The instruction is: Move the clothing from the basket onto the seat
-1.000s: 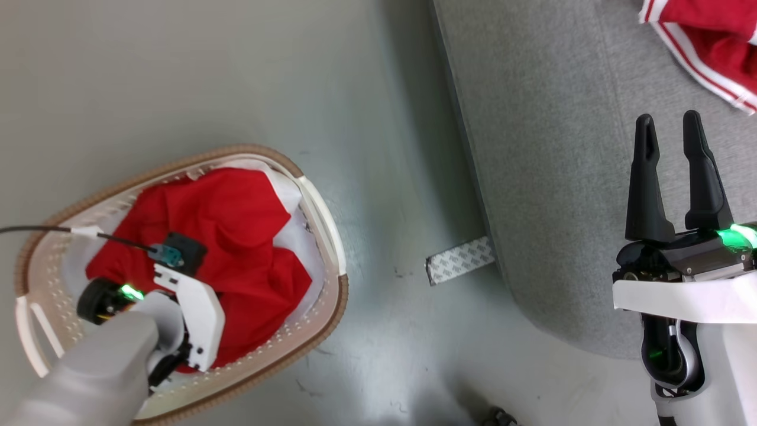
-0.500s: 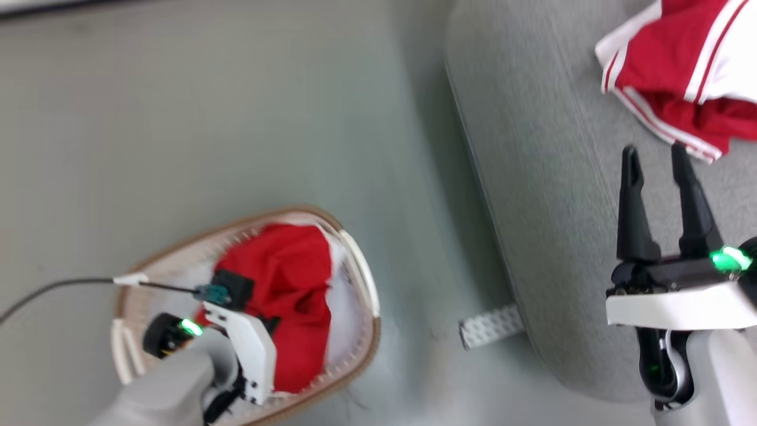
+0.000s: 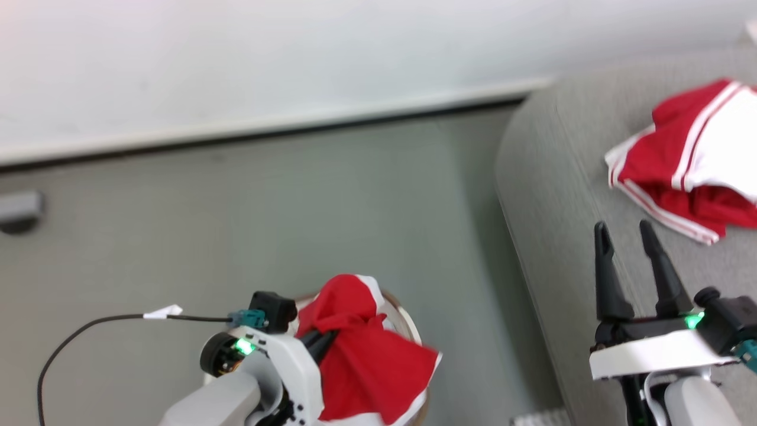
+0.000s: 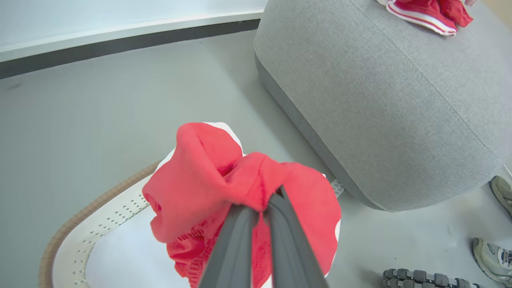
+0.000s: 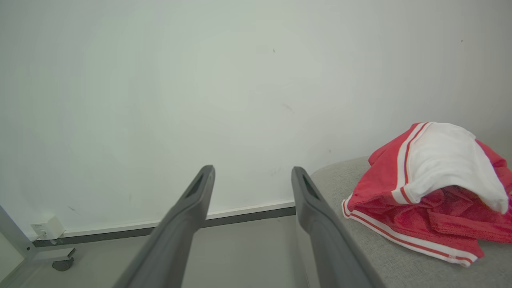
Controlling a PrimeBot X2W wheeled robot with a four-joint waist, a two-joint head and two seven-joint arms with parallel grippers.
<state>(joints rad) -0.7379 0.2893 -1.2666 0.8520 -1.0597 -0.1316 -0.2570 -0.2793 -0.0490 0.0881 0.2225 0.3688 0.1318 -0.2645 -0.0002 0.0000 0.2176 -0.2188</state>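
Looking like a mocked-up living-room corner in a test space: grey sofa (image 4: 380, 100) and laundry basket (image 4: 108, 212) are sitting on bare grey floor (image 4: 100, 100) against a blank white wall (image 5: 200, 80), with a castor-footed stand (image 5: 62, 264) and someone's sneakers (image 4: 490, 254) standing nearby.

Bright, even indoor light; soft shadows, slight wide-angle edge distortion.

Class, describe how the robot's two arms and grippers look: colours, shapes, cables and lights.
Both the left gripper and the right gripper have two long, dark, tapering fingers on a white wrist bracket with a green light, ahead of pale grey forearms. A thin black cable with a white tag plugs into a teal connector at the left wrist.
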